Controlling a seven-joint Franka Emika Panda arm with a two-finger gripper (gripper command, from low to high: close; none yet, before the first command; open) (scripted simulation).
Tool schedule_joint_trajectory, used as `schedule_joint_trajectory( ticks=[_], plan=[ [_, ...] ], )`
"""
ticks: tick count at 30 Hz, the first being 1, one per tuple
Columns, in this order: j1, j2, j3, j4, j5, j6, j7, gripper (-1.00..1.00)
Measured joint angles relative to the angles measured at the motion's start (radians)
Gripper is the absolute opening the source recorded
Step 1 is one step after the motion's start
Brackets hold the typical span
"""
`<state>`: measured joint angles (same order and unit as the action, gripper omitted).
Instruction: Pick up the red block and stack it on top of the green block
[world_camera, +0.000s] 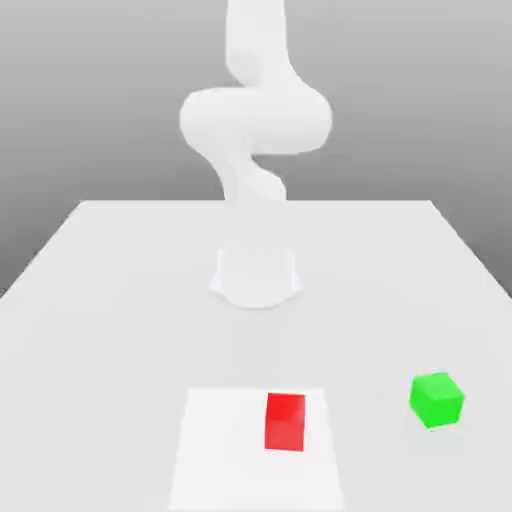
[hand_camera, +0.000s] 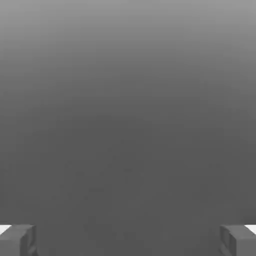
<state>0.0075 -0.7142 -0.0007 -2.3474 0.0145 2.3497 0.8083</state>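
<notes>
I find the pick not begun — jaws (hand_camera: 128, 241) wide and empty, red block (world_camera: 285, 422) on the counter (world_camera: 100, 300), green block (world_camera: 437, 400) at its three o'clock in the exterior view — and the next move requires lowering squarely over red.

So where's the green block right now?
In the exterior view, the green block sits on the table toward the view's right, off to the right of the white square that carries the red block.

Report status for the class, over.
End effector open, nothing between its fingers. Red block on white square, unstacked. Green block bare on top.
</notes>
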Motion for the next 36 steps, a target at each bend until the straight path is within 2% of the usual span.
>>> schedule_joint_trajectory(
  ticks=[12,19,26,27,33,36],
  plan=[
    [0.027,0.448,0.033,-0.241,0.045,0.256,0.065,0.0],
    [0.035,0.701,0.054,-0.379,-0.002,0.403,0.154,0.0],
    [0.055,0.954,0.027,-0.371,-0.05,0.609,0.197,0.0],
    [0.057,0.973,0.025,-0.368,-0.052,0.625,0.199,-1.0],
    [0.057,0.983,0.024,-0.367,-0.056,0.633,0.202,-1.0],
    [0.051,0.914,0.032,-0.377,-0.048,0.575,0.195,-1.0]
  ],
)
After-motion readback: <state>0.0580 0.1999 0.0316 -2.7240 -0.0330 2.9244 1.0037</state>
